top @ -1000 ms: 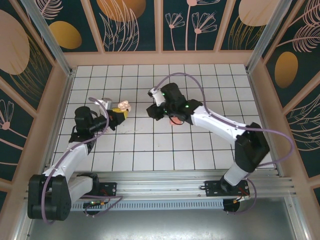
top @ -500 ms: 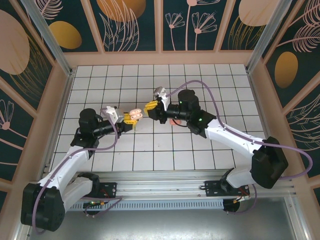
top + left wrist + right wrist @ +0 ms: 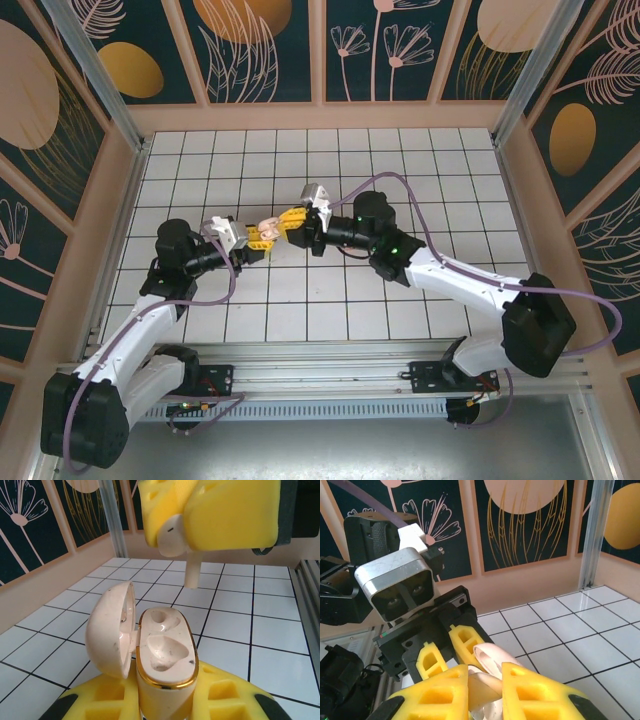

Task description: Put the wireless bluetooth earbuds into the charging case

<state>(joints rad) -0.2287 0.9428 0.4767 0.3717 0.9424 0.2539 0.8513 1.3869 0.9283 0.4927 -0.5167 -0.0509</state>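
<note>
The charging case is pale pink with a gold rim. It stands upright in my left gripper, which is shut on its body. Its lid hangs open to the left and both wells are empty. Just above it, my right gripper is shut on one of the wireless bluetooth earbuds, stem pointing down near the far well. In the right wrist view the earbud sits between the yellow fingers, with the case lid right behind. From above, the left gripper and right gripper nearly touch over the case.
The white tiled floor lies below both arms. Peach walls with dark floral panels enclose it on three sides. A metal rail at the near edge carries both arm bases.
The right gripper swung left and up with the earbud until it reached the case. The left gripper brought the open case slightly right and nearer to meet it.
</note>
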